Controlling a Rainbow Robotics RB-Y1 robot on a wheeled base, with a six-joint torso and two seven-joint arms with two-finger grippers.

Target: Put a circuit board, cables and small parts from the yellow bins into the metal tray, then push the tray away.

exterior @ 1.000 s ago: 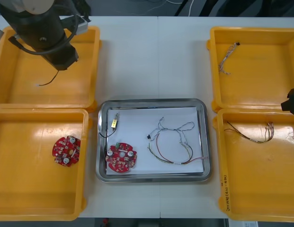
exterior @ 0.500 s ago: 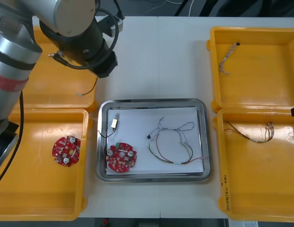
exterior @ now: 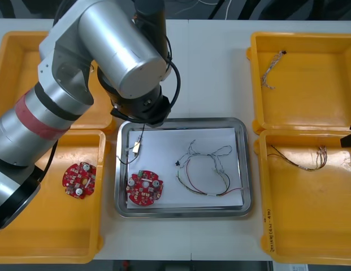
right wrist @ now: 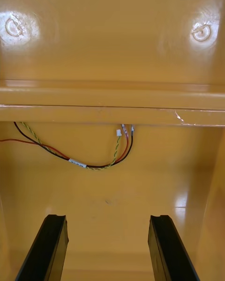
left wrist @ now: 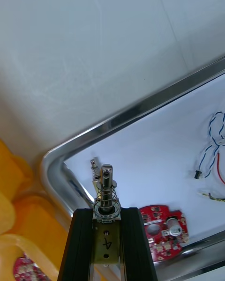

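A light bench [exterior: 215,68] carries four yellow bins [exterior: 311,101], two at each side, with a metal tray [exterior: 209,121] between them, white inside. The big silver left arm [exterior: 102,45] reaches in from the left, its wrist above the tray's far left corner. In its wrist view the left claw [left wrist: 107,211] is closed on a small metal part [left wrist: 106,187] with a spring round it. The part stands up between the black fingers [left wrist: 82,243], above that corner of the tray. The right claw [right wrist: 107,222] hangs over the near right bin, its fingers wide apart and holding nothing. A red, yellow and black cable [right wrist: 84,161] lies on the bin floor beyond them. In the tray, a round red board [exterior: 144,189] lies at the near left corner. A loose bundle of cables [exterior: 209,169] sprawls across the middle and right. A second small part [exterior: 135,147], with a thin black lead, lies near the left rim. Another board [exterior: 79,179] sits in the near left bin, and a thin cable [exterior: 271,70] in the far right bin.
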